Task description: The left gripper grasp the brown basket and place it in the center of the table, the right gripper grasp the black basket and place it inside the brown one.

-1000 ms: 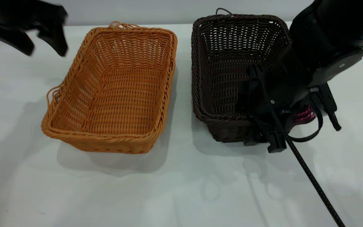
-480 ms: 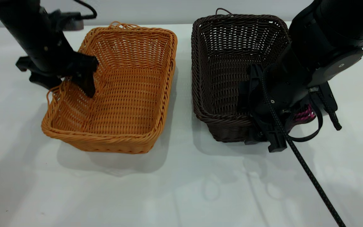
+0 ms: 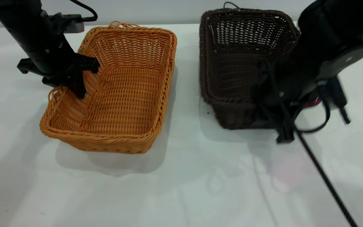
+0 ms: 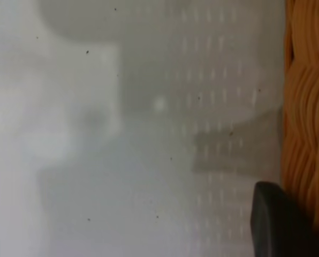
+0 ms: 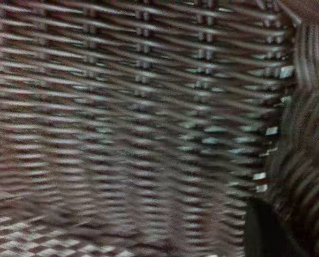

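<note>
Left gripper (image 3: 74, 80) straddles the brown basket (image 3: 112, 91)'s left rim, grip uncertain, basket not centred; right gripper (image 3: 274, 104) clamps the lifted black basket (image 3: 238, 60), nesting pending.

left: basket (image 3: 118, 91) on tabletop (image 3: 181, 183) | right: second basket (image 3: 241, 60), apart from the first, near end tilted up off the tabletop | left hand (image 3: 71, 78) at first basket's left rim, one finger inside | right hand (image 3: 273, 104) at second basket's near right corner
</note>
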Robot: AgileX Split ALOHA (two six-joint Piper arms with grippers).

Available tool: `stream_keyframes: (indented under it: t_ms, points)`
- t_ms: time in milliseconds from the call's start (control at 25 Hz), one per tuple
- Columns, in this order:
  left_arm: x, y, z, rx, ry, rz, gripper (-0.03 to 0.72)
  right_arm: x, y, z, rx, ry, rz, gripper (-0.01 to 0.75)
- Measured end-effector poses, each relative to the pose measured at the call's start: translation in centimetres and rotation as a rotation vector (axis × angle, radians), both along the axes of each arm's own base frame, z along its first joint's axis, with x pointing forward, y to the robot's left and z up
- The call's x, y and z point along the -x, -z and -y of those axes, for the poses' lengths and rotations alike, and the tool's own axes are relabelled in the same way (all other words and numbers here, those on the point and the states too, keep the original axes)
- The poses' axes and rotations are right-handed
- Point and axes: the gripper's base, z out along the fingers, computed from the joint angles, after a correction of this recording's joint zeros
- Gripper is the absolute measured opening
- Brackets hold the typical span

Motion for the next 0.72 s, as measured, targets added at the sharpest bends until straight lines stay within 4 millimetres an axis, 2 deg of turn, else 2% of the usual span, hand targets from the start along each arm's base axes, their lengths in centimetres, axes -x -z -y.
stream_keyframes:
  t_ms: [160, 280, 360, 480, 720]
  points:
    - [-0.2, -0.1, 0.0, -0.005, 0.024, 0.026, 0.083, -1.9, -2.4, 3.1, 0.024, -0.05, 0.082, 0.099]
    - [-0.6, -0.2, 0.3, -0.022, 0.109, 0.084, 0.083, -3.3, -5.5, 5.7, 0.048, -0.183, 0.187, 0.099]
    - [-0.8, -0.3, 1.0, -0.049, 0.229, 0.144, 0.083, -3.8, -7.0, 7.6, 0.036, -0.3, 0.246, 0.099]
    - [-1.2, -0.5, 2.8, -0.116, 0.483, 0.264, 0.083, -4.1, -8.9, 10.0, -0.022, -0.481, 0.317, 0.099]
    - [-0.7, -1.2, 8.3, -0.244, 0.937, 0.461, 0.083, -4.7, -12.4, 13.8, -0.207, -0.791, 0.392, 0.098]
